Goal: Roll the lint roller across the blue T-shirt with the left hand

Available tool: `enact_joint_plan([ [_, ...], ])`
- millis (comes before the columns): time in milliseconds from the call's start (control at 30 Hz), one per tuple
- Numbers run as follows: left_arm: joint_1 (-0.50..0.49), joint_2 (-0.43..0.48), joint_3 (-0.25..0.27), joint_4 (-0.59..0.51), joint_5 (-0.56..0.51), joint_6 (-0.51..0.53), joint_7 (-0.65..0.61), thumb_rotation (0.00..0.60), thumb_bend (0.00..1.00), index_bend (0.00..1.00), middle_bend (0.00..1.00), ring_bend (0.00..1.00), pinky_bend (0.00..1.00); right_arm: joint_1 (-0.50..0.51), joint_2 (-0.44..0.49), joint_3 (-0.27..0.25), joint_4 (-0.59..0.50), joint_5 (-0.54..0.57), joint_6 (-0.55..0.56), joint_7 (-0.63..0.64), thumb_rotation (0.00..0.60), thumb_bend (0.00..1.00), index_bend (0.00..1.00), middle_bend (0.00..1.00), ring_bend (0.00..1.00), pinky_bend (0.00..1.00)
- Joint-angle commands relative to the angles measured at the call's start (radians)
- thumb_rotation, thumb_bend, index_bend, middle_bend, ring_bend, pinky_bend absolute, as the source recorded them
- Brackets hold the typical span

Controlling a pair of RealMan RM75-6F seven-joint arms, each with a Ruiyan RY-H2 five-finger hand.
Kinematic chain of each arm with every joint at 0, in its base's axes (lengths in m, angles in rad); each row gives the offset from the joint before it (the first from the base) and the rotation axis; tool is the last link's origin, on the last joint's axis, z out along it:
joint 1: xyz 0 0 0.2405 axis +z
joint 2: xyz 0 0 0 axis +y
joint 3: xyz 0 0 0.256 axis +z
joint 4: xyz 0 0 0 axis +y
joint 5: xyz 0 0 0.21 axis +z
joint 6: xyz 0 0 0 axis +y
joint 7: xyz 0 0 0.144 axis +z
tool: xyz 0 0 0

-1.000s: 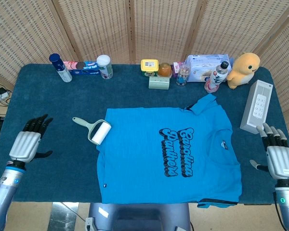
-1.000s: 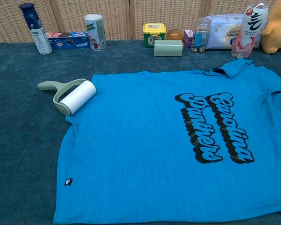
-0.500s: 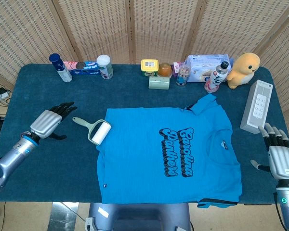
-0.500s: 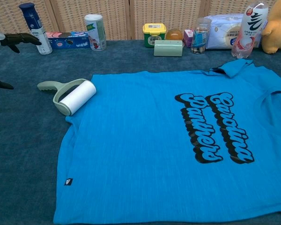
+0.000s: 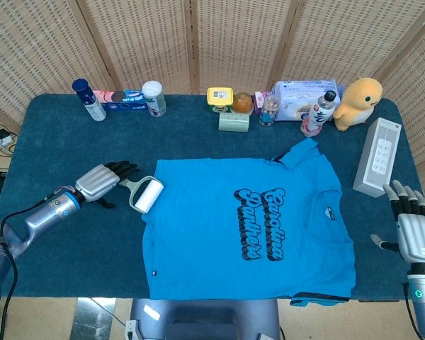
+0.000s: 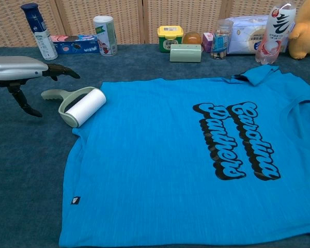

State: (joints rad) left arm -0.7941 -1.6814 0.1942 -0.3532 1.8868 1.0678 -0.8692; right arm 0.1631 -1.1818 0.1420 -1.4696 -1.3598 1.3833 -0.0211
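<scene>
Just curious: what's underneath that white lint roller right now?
The lint roller lies on the edge of the blue T-shirt, handle over the dark table cloth. The surface directly beneath it is covered.

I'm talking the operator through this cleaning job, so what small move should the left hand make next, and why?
Probably ease the left hand forward and down until its fingers can close around the lint roller handle. The hand is open and hovers just above the handle's end, holding nothing, while the roller lies at the edge of the blue T-shirt, not yet gripped.
</scene>
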Motion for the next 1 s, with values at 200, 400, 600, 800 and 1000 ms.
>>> enact_joint_plan([
  [200,-0.015,-0.035,0.031,0.065,0.0,-0.026,-0.064,0.6,0.02,0.15,0.24,0.07,0.19,0.002,0.002,0.004,0.002,0.006,-0.006,0.011,0.6,0.0,0.07,0.0,0.0,0.0],
  [400,-0.023,-0.049,0.046,0.08,-0.003,-0.031,-0.077,0.6,0.02,0.25,0.32,0.12,0.22,0.0,0.006,0.005,-0.001,0.001,0.0,0.021,0.6,0.0,0.07,0.0,0.0,0.0],
  [600,-0.024,-0.06,0.046,0.086,-0.019,-0.04,-0.063,0.6,0.02,0.29,0.37,0.15,0.24,-0.002,0.011,0.003,-0.008,-0.006,0.004,0.029,0.6,0.0,0.07,0.0,0.0,0.0],
  [800,-0.019,-0.073,0.037,0.088,-0.044,-0.048,-0.039,0.6,0.04,0.38,0.5,0.28,0.29,-0.002,0.012,0.002,-0.01,-0.008,0.004,0.033,0.6,0.0,0.07,0.0,0.0,0.0],
  [1000,-0.014,-0.092,0.016,0.085,-0.076,-0.053,0.012,0.6,0.05,0.47,0.59,0.38,0.33,-0.002,0.012,0.001,-0.012,-0.008,0.003,0.034,0.6,0.0,0.07,0.0,0.0,0.0],
])
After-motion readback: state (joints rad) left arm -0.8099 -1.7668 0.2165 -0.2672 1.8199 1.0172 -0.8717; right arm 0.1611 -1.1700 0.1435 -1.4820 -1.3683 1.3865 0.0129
